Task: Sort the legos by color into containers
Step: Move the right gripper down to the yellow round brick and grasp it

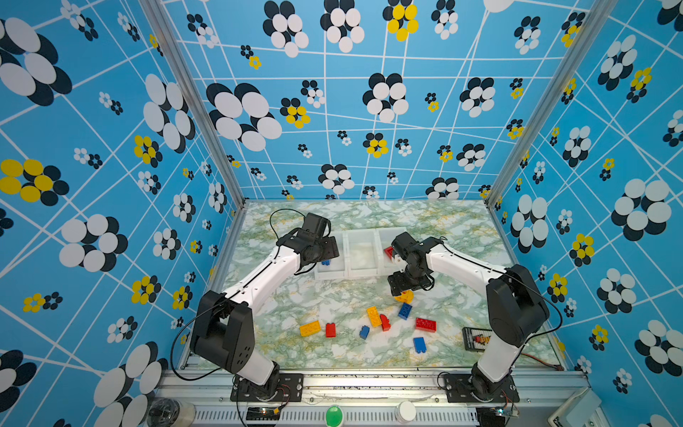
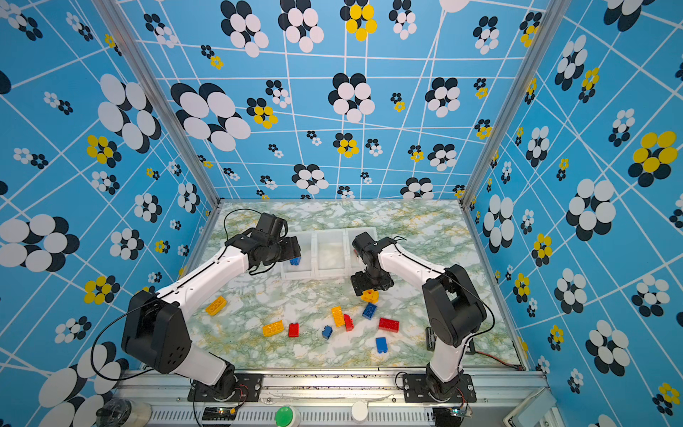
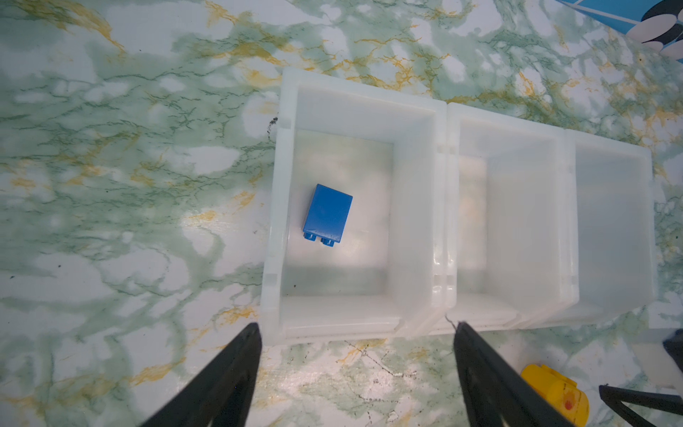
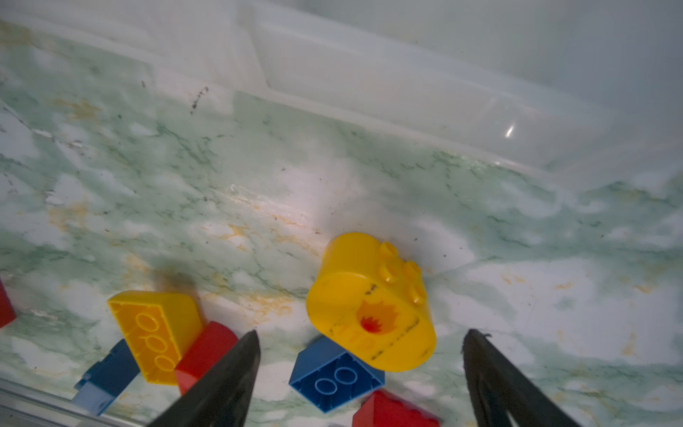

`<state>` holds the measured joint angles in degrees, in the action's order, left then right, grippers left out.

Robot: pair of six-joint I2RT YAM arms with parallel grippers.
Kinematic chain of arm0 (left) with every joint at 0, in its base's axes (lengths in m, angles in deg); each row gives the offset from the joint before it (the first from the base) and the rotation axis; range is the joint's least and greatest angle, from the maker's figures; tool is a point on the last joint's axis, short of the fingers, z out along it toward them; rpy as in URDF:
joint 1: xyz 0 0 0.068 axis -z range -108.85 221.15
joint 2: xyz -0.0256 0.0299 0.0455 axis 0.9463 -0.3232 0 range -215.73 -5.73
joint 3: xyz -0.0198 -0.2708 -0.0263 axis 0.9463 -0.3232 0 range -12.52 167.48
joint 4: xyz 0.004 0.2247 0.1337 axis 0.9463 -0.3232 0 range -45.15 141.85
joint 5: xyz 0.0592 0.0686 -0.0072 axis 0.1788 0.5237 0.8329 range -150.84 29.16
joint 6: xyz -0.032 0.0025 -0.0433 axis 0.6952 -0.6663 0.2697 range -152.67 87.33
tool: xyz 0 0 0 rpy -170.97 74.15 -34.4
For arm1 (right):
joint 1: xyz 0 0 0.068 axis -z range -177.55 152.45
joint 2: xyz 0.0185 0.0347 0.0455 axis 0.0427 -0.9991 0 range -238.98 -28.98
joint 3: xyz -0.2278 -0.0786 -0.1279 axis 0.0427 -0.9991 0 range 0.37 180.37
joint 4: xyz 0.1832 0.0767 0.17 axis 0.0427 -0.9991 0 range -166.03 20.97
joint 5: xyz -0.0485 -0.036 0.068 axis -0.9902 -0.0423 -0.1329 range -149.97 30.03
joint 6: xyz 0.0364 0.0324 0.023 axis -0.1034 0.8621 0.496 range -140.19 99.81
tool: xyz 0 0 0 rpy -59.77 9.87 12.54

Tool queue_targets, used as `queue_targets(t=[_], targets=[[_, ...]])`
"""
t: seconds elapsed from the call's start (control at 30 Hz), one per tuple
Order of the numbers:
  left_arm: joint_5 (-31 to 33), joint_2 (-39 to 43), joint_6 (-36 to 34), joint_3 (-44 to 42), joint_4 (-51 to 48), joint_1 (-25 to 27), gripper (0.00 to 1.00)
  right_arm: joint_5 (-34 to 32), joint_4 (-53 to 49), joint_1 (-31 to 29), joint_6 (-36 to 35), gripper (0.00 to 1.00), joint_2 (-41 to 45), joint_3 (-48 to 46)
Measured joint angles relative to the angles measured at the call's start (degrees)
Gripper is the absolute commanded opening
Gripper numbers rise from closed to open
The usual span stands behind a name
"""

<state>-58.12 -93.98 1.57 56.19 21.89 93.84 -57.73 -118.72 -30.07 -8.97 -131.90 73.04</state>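
Only a small part of the sorting is judged to be done. Of the containers [image 1: 364,274], three white bins joined in a row, the end bin on the left arm's side is seen to hold one blue brick [image 3: 327,214] lying on its side. The end bin on the right arm's side holds one red brick [image 1: 388,252], and the middle bin appears empty, so no yellow has been binned. The left gripper [image 3: 357,326] is held above the near rim of the blue brick's bin, jaws spread apart and nothing between them. The right gripper [image 4: 362,332] is lowered just in front of the row, jaws likewise spread wide. The yellow round piece [image 4: 369,303] lies on the table between and just beyond its tips, unclamped, with a blue two-stud brick [image 4: 336,373] just beside it. Ten loose legos [image 2: 337,316] can be counted in front of the containers: four yellow, three red and three blue, with one yellow brick [image 2: 216,305] set well apart towards the left arm. The round piece is judged the likely next pick, presumably for the middle bin. A black tray [image 1: 475,338], farther from the row and partly hidden by the right arm, is not part of the sorting.
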Motion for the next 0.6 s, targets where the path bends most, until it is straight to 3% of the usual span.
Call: queue_targets(t=[0.6], targets=[[-0.4, 2.1, 0.0, -1.6, 0.2, -0.9, 0.86, -2.2, 1.2, -1.6, -5.0, 0.80, -5.2, 0.0]])
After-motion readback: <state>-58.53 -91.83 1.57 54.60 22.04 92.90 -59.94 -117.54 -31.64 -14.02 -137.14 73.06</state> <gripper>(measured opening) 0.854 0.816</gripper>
